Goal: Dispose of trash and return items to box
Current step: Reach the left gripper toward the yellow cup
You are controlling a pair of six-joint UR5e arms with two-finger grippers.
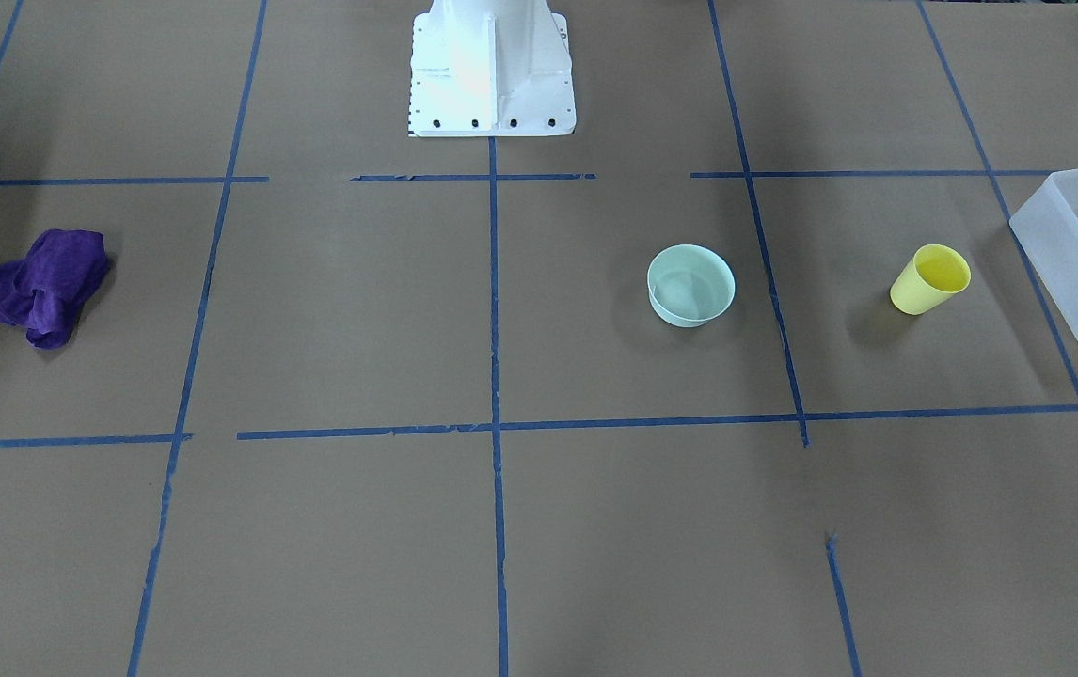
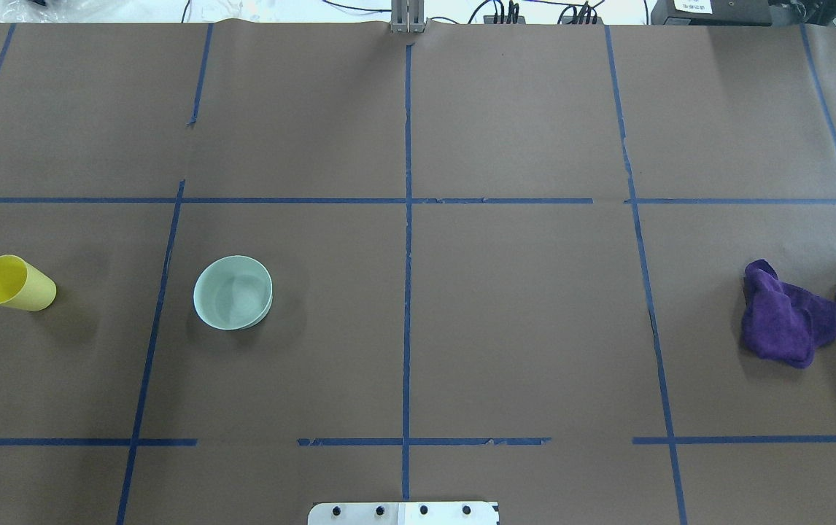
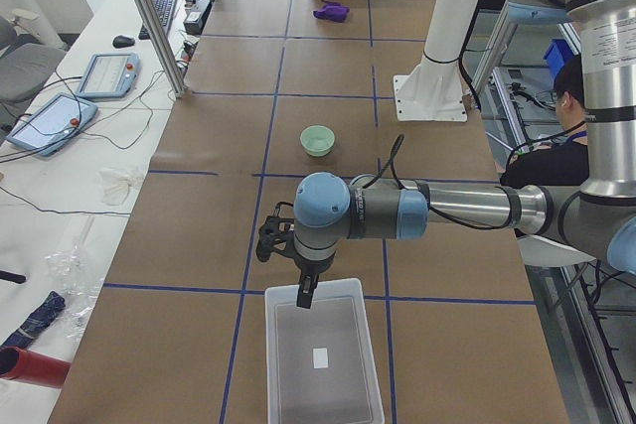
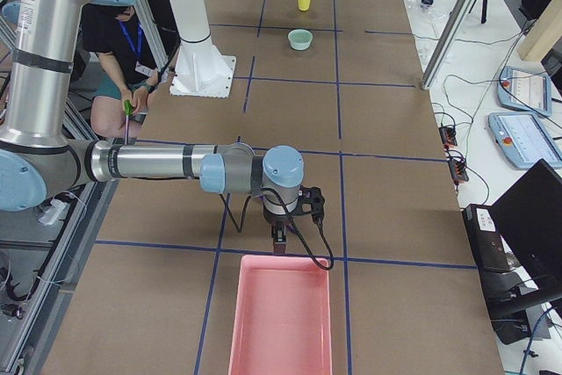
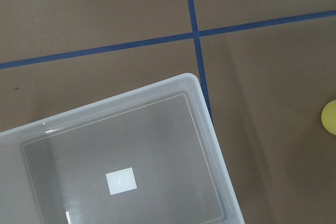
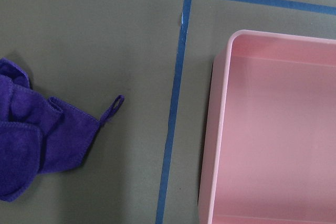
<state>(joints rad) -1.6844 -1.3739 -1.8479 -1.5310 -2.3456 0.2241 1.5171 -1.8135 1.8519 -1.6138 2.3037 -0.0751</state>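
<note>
The yellow cup [image 1: 930,279] stands upright on the brown table and also shows in the overhead view [image 2: 15,283]. The mint-green bowl [image 1: 690,285] sits upright between the cup and the table's middle [image 2: 233,292]. The frosted box [image 1: 1052,277] lies at the table's left end, beyond the cup, and is empty but for a white label. My left gripper [image 3: 306,290] hangs over the box's [image 3: 348,286] edge nearest the cup. My right gripper [image 4: 279,236] hangs just before a pink bin [image 4: 237,322]. I cannot tell whether either gripper is open or shut. Neither wrist view shows fingers.
A crumpled purple rag [image 1: 40,287] lies near the table's right end, beside the pink bin [image 6: 218,129]. The white robot base [image 1: 492,75] stands at the table's robot-side edge. A seated person [image 3: 571,136] is behind the robot. Blue tape lines grid the table.
</note>
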